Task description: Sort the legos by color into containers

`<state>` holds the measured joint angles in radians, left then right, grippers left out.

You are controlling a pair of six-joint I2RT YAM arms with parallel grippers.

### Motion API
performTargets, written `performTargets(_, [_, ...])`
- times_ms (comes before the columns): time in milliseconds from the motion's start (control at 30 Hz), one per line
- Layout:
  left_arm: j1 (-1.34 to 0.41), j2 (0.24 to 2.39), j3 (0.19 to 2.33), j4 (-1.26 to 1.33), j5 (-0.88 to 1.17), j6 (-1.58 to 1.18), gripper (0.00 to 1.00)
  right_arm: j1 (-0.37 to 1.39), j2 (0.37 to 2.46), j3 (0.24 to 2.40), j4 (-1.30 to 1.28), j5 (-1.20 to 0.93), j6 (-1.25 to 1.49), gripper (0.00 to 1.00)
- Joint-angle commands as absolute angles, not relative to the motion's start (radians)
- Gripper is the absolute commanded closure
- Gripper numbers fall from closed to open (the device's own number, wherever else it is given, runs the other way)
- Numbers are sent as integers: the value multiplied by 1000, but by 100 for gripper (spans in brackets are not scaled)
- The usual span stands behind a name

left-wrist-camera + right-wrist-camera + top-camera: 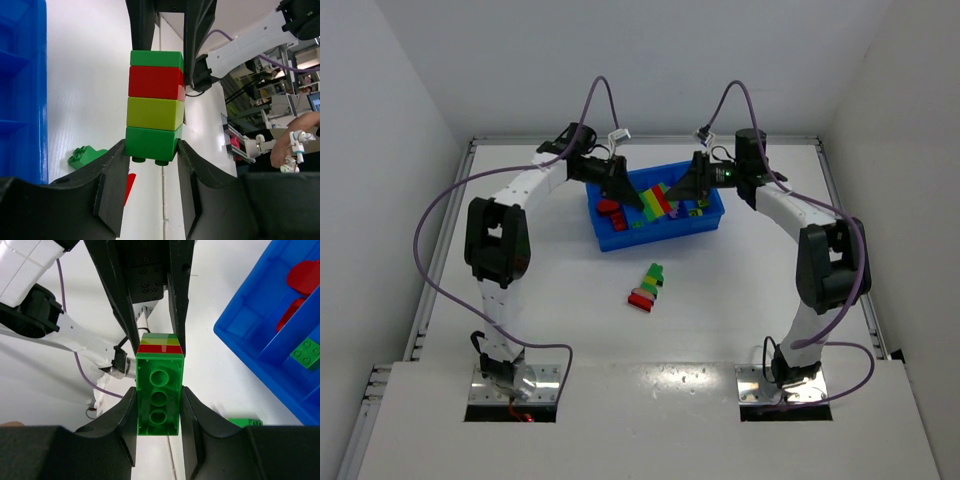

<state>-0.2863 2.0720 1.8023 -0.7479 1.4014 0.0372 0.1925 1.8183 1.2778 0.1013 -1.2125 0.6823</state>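
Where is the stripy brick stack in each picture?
Top view: stack upper middle, overlapping the blue tray.
Left wrist: stack in the centre; blue tray on the left edge.
Right wrist: stack in the centre, end-on; blue tray at right.
Shared landmark: the blue tray.
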Motion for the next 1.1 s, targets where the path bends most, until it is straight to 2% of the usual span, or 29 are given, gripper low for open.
performTargets(0, [-288, 2042, 1781, -730, 1508, 107, 68, 198, 1833, 1322, 175, -1226, 709, 100])
performTargets(167, [-288, 2023, 1735, -730, 1508, 107, 83, 178, 1833, 1313, 216, -1226, 742, 100])
performTargets(333, [-279, 1991, 1646, -730, 1473, 118, 88, 147, 1842, 1338, 216, -1216, 742, 100])
performTargets(500, [-256, 1982, 1601, -730, 1383, 146, 88, 126, 1842, 1338, 216, -1216, 752, 100])
performTargets(700, [-276, 2045, 1756, -715, 1076, 128, 80, 106, 1833, 1328, 216, -1207, 752, 100])
performTargets(867, [-276, 2111, 1859, -626, 856, 8, 80, 97, 1833, 1328, 216, -1207, 752, 100])
performTargets(1000, [-285, 2157, 1894, -626, 752, -17, 72, 87, 1824, 1319, 216, -1207, 752, 100])
performTargets(1067, [-298, 2169, 1905, -626, 697, -17, 63, 87, 1824, 1319, 216, -1207, 752, 100])
